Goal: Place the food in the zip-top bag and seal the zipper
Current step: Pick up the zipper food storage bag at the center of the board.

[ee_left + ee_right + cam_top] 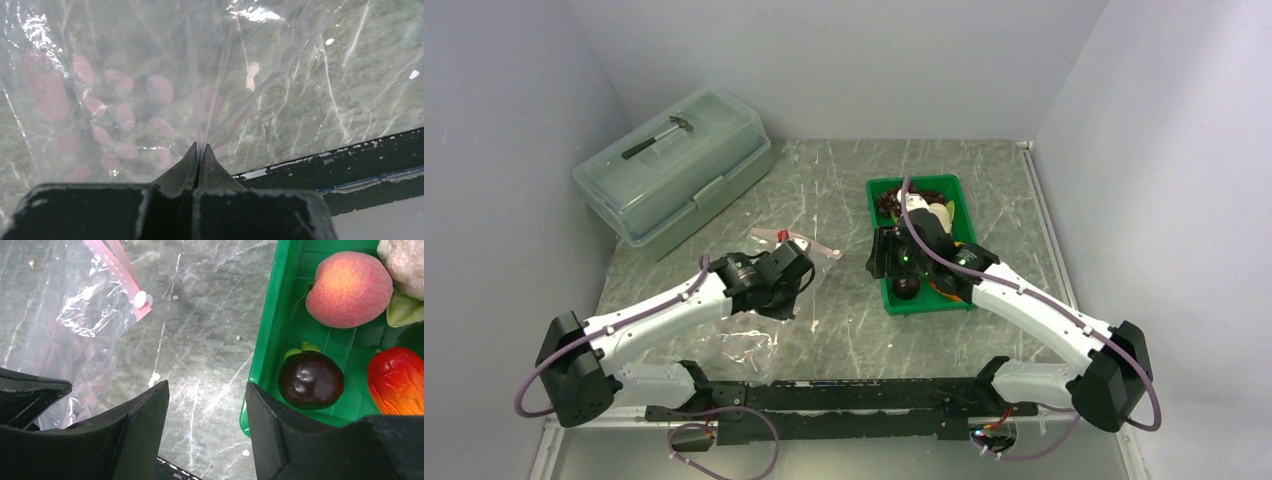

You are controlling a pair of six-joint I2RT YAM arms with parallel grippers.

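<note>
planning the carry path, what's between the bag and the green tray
Nothing but bare table between bag and tray, clearest in the right wrist view.

At the far left of the surface [844, 200] stands a large translucent box [674, 175] with a lid, turned at an angle to the walls [824, 60]. A hammer with a dark grip lies on the lid, and the front side has a latch [709, 190] (pale green-grey, like the box itself). A green tray [921, 181] stands right of the middle, well apart from the box. The surface shows a grey-green stone pattern with white veins. The walls are pale.
</note>
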